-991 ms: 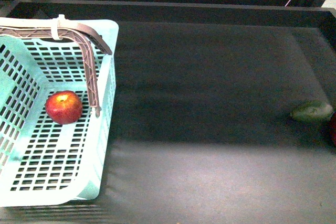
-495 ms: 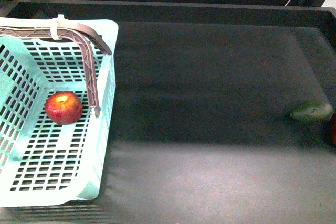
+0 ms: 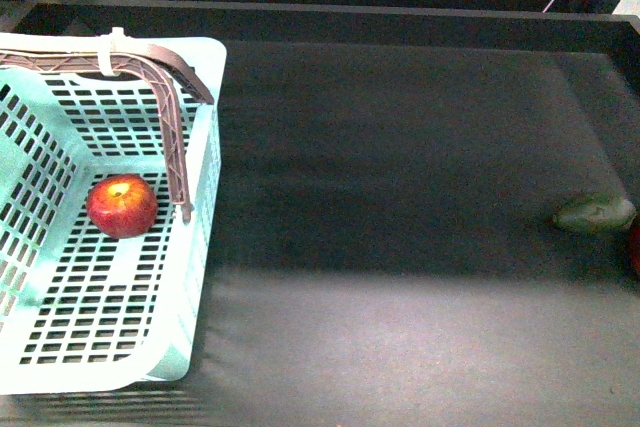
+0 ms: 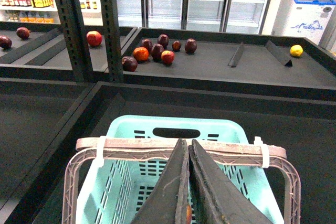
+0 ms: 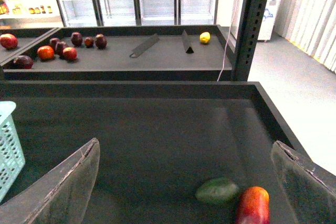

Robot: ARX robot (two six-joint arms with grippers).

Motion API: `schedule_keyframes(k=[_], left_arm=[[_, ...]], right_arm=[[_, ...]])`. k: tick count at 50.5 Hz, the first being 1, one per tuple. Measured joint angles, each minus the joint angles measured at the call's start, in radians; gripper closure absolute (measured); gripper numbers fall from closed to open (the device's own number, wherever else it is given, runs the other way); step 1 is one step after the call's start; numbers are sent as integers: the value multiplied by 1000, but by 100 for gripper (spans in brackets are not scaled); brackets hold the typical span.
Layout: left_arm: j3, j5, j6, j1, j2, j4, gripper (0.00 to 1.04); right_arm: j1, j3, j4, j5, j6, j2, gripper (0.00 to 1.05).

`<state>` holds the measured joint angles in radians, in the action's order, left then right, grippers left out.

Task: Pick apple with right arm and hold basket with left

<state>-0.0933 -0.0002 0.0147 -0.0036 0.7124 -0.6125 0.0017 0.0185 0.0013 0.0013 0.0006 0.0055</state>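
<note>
The apple [image 3: 121,205], red with a yellow patch at its stem, lies on the floor of the pale turquoise basket [image 3: 196,247] at the left of the dark shelf. The basket's brown-mauve handles [image 3: 170,117] stand up, tied with a white zip tie [image 3: 108,52]. In the left wrist view my left gripper [image 4: 186,142] is shut and empty, its tips just over the handles [image 4: 131,149] of the basket [image 4: 220,129]. My right gripper [image 5: 185,144] is open and empty over the shelf's right part. Neither gripper shows in the front view.
A dull green oval fruit [image 3: 595,214] lies at the shelf's right edge, with a red-orange fruit [image 5: 253,205] beside it [image 5: 218,190]. The shelf has a raised dark rim [image 3: 320,9]. Several fruits [image 4: 157,51] lie on a farther shelf behind upright posts [image 4: 71,24].
</note>
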Motion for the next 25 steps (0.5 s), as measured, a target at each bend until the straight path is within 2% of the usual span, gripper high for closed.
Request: schedule_keyframes(k=[25], left_arm=[[78, 0, -4, 0, -210, 120, 102]], right_arm=[[0, 0, 0, -1, 0, 0, 9]])
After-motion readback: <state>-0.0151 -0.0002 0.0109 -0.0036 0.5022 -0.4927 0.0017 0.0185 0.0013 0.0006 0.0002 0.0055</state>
